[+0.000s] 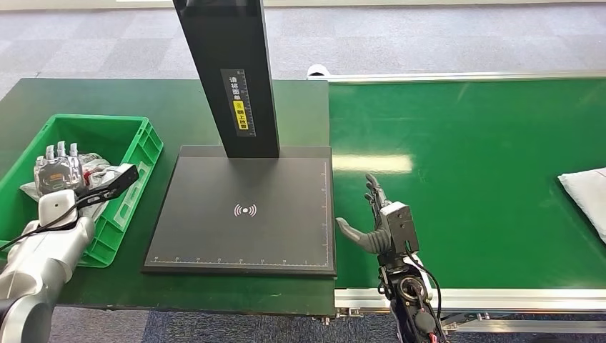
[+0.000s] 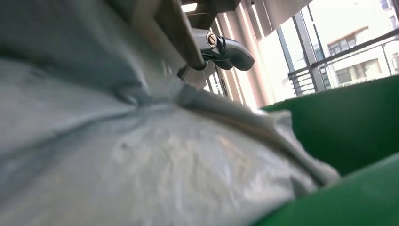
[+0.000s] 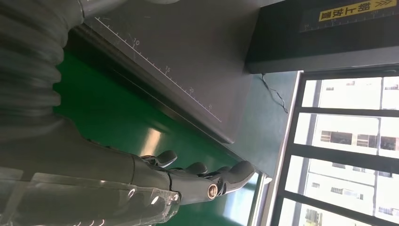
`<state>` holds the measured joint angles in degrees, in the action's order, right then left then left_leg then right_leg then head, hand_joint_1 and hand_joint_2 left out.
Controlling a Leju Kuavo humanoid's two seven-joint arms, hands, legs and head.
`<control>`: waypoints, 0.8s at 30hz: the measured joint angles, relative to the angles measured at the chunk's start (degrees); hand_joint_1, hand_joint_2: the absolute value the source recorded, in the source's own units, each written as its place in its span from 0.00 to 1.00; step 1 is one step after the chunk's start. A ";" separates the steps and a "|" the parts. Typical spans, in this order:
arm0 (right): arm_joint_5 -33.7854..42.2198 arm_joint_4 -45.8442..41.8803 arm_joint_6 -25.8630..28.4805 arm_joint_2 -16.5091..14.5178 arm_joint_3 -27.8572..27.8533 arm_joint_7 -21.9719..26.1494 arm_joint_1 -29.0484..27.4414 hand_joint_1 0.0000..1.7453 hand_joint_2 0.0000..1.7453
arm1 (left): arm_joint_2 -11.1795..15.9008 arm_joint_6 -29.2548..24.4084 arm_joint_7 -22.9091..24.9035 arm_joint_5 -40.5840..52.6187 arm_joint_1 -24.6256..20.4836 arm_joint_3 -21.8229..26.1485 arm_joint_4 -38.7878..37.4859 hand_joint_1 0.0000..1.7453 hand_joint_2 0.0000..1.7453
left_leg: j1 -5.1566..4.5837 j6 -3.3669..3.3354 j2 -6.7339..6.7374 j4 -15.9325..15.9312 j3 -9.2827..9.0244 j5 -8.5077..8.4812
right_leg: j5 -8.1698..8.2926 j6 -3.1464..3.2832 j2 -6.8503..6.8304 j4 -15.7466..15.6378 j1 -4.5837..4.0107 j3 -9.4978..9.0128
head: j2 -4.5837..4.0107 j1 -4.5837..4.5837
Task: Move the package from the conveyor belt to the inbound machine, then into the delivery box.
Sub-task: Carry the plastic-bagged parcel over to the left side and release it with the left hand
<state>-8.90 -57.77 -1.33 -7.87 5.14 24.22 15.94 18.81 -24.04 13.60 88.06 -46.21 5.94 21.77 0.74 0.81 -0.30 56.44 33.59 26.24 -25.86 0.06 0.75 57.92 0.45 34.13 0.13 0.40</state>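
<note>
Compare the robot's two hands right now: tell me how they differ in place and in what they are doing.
The left hand is down in the green crate, on a grey package lying there; the right hand is over the green conveyor belt, beside the black scanner platform. The left hand's fingers rest against the package; the right hand's fingers are spread and hold nothing. Both are grey, many-fingered hands, the left on a silver arm and the right on a black one.
</note>
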 joint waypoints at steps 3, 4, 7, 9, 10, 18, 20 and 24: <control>-0.17 0.00 -0.09 -0.02 0.00 0.00 -0.01 0.00 1.00 | -0.09 -6.32 -2.52 -0.34 0.10 0.16 0.16 0.00 1.00 | 0.00 0.00 0.00 0.00 0.00 0.00 | 0.00 0.00 0.00 0.00 0.00 0.00 | -0.01 0.00; -0.26 0.00 -0.17 -0.04 0.01 0.00 -0.01 0.00 1.00 | -0.19 -9.27 -4.61 -0.88 0.39 0.46 0.75 0.00 1.00 | 0.00 0.00 0.00 0.00 0.00 0.00 | 0.00 0.00 0.00 0.00 0.00 0.00 | -0.01 0.00; -0.41 0.14 -0.47 -0.20 0.02 0.04 0.02 0.00 1.00 | -1.15 -15.21 -15.29 -3.77 3.16 2.75 7.75 0.00 1.00 | -0.01 0.00 0.02 0.00 0.00 0.00 | 0.00 0.00 0.01 0.00 0.02 0.03 | 0.01 0.01; -0.43 0.45 -0.57 -0.27 0.04 0.28 0.13 0.00 1.00 | -3.06 -15.95 -25.72 -6.31 5.48 5.82 15.31 0.00 1.00 | -0.02 0.00 0.02 0.01 0.01 0.01 | -0.01 -0.01 -0.01 -0.01 0.03 0.04 | 0.01 0.00; -0.42 0.64 -0.58 -0.29 0.06 0.50 0.24 0.00 1.00 | -4.41 -16.04 -31.65 -7.78 6.35 7.71 18.89 0.00 1.00 | -0.03 -0.01 0.01 0.01 0.02 0.01 | -0.01 -0.01 -0.01 -0.01 0.04 0.04 | 0.01 0.00; -0.41 1.86 -0.59 -0.33 0.11 1.31 0.93 0.00 1.00 | -13.63 -16.11 -52.98 -14.88 8.72 17.31 34.43 0.00 1.00 | -0.04 -0.02 0.06 0.01 0.02 0.02 | 0.02 -0.03 0.00 -0.02 0.06 0.02 | -0.02 -0.01; -0.41 1.90 -0.59 -0.33 0.11 1.31 0.94 0.00 1.00 | -13.74 -16.11 -53.03 -14.90 8.76 17.44 34.74 0.00 1.00 | -0.04 -0.02 0.05 0.01 0.02 0.02 | 0.02 -0.03 0.00 -0.02 0.06 0.02 | -0.01 -0.01; -0.41 2.52 -0.17 -0.31 0.09 1.61 1.14 0.00 1.00 | -17.45 -16.10 -53.52 -18.06 10.34 18.22 42.38 0.00 1.00 | 0.00 -0.01 0.02 0.01 0.02 0.01 | 0.02 -0.02 -0.01 -0.01 0.01 0.02 | 0.00 0.01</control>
<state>-9.31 -55.25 -1.51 -8.18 5.23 25.83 17.07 1.36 -40.15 -39.92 69.99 -35.88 24.17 64.15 0.74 0.80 -0.28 56.45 33.61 26.25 -25.84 0.04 0.75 57.91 0.46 34.16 0.13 0.41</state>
